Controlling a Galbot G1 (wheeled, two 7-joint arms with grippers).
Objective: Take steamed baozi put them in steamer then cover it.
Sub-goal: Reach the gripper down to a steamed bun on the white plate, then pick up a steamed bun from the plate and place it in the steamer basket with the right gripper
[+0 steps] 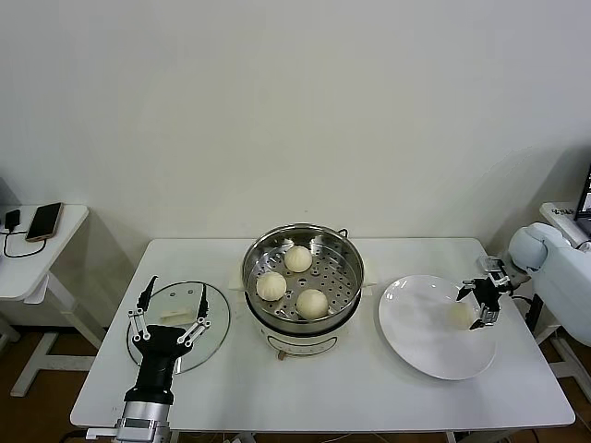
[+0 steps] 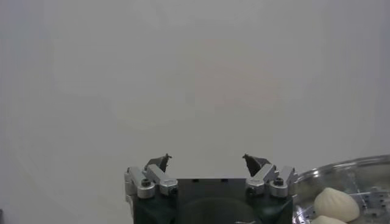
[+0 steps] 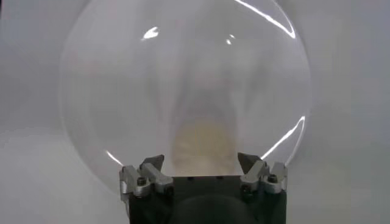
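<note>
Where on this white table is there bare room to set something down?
Bare tabletop runs along the near edge, before the round steel steamer. Between steamer and white plate it is tight. The clear glass lid fills the left end beside the left hand.

Looked over all three views and there's honestly nothing readable anywhere, no text, labels, brand marks, numbers or signs. The steamer (image 1: 303, 277) has no legible marking on its steel wall or white base, and the cover (image 1: 178, 325) and the white plate (image 1: 434, 328) are plain too.
</note>
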